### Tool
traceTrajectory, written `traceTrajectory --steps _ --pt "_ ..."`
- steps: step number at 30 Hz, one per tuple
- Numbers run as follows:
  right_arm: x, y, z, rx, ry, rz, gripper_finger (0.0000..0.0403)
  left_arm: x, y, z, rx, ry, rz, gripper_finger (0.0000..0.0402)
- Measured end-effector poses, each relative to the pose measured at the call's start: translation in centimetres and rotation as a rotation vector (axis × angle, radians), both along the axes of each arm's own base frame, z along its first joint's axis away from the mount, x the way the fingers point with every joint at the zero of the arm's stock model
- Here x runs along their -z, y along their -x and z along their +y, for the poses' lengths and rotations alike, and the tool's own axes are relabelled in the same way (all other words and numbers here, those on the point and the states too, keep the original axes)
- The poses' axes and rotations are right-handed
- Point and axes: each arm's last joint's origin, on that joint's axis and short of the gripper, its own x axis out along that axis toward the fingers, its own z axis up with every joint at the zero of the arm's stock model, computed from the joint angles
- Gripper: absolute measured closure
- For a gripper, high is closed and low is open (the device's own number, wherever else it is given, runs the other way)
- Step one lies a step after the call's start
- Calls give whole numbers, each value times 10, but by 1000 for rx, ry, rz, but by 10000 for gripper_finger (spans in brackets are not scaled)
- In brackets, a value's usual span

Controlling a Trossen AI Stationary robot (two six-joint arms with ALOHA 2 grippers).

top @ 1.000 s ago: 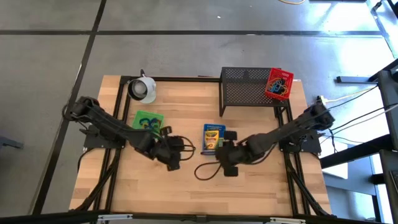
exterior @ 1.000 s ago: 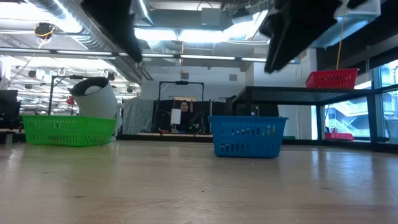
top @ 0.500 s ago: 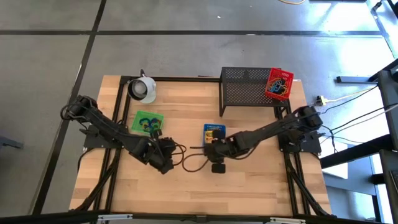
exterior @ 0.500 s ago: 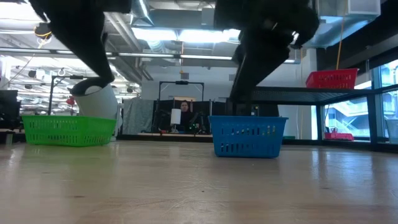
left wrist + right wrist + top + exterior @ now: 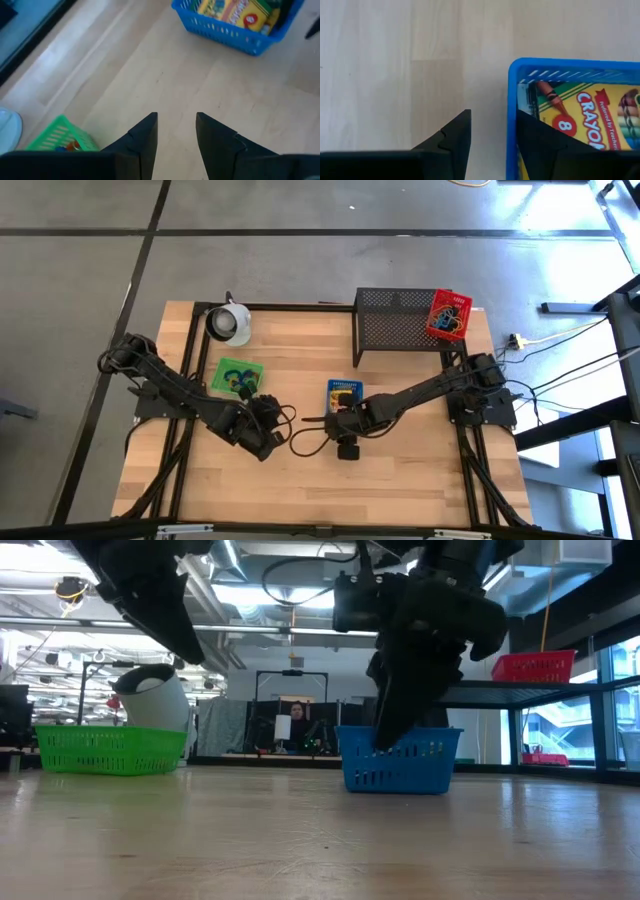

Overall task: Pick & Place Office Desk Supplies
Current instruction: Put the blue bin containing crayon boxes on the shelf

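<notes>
Pale wood planks are carrying everything, grain running smooth under both arms. Crayon box [image 5: 580,117], glossy printed card, is lying flat in the blue basket [image 5: 343,402] just past table centre, toward three o'clock; rubber-band loops [image 5: 237,377] are sitting in the green basket [image 5: 236,375] at nine o'clock. Right gripper [image 5: 492,131] is hovering astride the blue basket's slotted plastic rim, fingers parted, holding nothing; one finger is over the box. To grip well, it probably should stay astride the wall so both fingers close on the basket's rim, one on each side. Left gripper [image 5: 176,132] is hanging parted and empty over bare wood.
</notes>
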Motion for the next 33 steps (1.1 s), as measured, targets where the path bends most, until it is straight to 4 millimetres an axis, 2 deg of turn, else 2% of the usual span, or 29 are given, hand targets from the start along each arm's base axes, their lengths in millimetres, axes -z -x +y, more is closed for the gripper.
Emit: traceTrajectory --steps 4,7,17,22,26,33 --pt "2 0 1 -14 -19 14 256 0 0 0 0 -8 -3 275" --pt "4 1 1 -23 -32 31 274 0 0 0 4 -11 0 275" --pt "5 5 0 -18 -19 74 391 0 0 0 4 -18 2 274" --pt "4 7 4 -29 -22 86 390 0 0 0 4 -18 2 274" --pt "-7 15 15 -75 -61 83 395 0 1 0 4 -20 5 274" --pt "-48 39 42 -189 -88 -22 395 0 1 0 4 -22 9 274"
